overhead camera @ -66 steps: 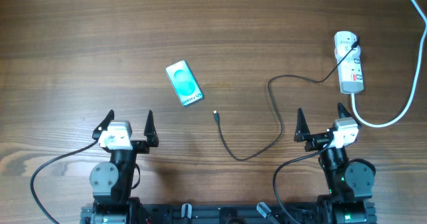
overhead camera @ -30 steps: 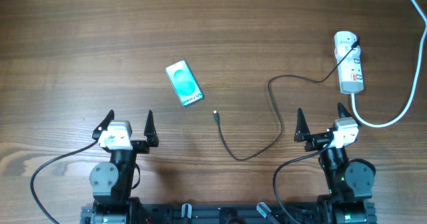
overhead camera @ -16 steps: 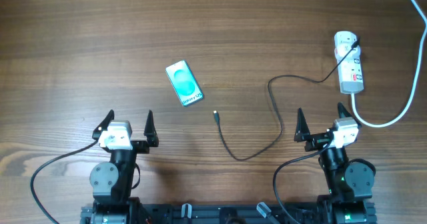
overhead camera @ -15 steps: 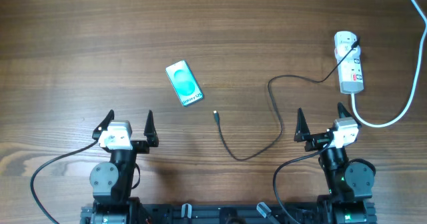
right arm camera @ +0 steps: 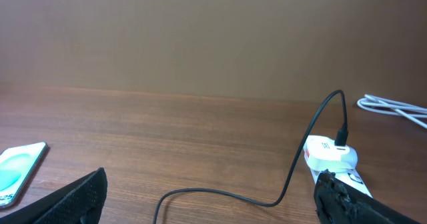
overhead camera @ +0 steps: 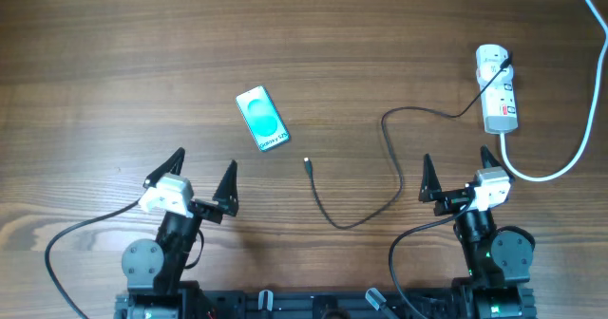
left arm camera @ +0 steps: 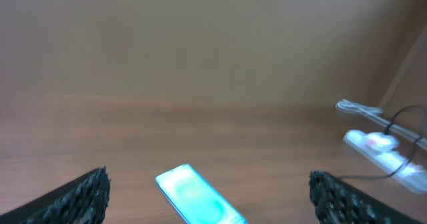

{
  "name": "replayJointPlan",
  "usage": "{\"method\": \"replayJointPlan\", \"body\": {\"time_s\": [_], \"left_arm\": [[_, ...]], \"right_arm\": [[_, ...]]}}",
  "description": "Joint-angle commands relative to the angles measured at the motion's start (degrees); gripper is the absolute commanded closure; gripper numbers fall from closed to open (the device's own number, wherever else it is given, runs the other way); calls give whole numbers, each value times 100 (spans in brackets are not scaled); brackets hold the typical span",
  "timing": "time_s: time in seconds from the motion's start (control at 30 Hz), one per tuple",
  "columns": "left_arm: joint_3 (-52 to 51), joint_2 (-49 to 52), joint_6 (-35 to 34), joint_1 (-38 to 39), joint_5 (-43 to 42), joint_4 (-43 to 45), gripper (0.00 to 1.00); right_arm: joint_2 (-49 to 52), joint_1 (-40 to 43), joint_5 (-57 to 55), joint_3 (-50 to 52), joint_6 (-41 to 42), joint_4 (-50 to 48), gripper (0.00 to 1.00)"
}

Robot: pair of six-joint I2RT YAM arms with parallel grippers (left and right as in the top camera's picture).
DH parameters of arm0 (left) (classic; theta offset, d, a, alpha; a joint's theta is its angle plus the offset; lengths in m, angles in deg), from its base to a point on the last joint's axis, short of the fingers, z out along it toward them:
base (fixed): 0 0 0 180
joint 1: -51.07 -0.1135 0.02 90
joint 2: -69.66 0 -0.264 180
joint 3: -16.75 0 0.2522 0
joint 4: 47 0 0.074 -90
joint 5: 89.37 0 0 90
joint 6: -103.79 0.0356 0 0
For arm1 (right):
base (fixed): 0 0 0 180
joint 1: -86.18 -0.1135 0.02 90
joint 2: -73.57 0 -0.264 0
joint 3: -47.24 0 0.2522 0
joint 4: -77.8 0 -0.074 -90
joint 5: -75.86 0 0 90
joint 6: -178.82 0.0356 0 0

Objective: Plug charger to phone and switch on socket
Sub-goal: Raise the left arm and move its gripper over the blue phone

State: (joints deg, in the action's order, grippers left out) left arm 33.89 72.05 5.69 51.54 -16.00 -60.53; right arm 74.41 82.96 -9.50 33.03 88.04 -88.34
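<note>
The phone [overhead camera: 262, 120] lies flat on the wooden table, teal screen up; the left wrist view shows the phone [left arm camera: 198, 196] straight ahead between my fingers. The charger, a thin black cable [overhead camera: 389, 158], runs from its small plug tip [overhead camera: 308, 164] in a loop up to a black plug [overhead camera: 505, 65] seated in the white socket [overhead camera: 497, 101] at the right. The right wrist view shows the cable [right arm camera: 300, 164] and the socket [right arm camera: 330, 156]. My left gripper [overhead camera: 202, 176] is open, below-left of the phone and apart from it. My right gripper [overhead camera: 456, 172] is open below the socket, holding nothing.
A thick white cord [overhead camera: 579, 120] curves from the socket's near end along the right table edge to the far right corner. Both arm bases [overhead camera: 157, 257] and their black cables sit at the front edge.
My left gripper has swung to the right and turned toward the phone. The right arm, cable, phone and socket have not moved.
</note>
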Motion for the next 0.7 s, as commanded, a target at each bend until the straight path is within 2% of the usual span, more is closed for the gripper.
{"method": "replayJointPlan", "body": {"time_s": [0.0,0.13,0.27,0.47,0.53,0.67], "left_arm": [[988,57,-1480,33,59,-518,0],[2791,1049,-1460,33,-4,-1786,0],[5123,3209,-1156,33,-334,-3211,0],[8642,6749,-1152,44,-376,-5788,0],[9154,7595,-1176,44,-378,-6369,0],[9152,8583,-1187,44,-376,-6804,0]], "right_arm": [[-4,20,-76,13,-72,-17,0],[-4,20,-76,13,-70,-17,0],[-4,20,-76,13,-70,-17,0],[-4,20,-76,13,-70,-17,0],[-4,20,-76,13,-70,-17,0],[-4,20,-76,13,-70,-17,0]]}}
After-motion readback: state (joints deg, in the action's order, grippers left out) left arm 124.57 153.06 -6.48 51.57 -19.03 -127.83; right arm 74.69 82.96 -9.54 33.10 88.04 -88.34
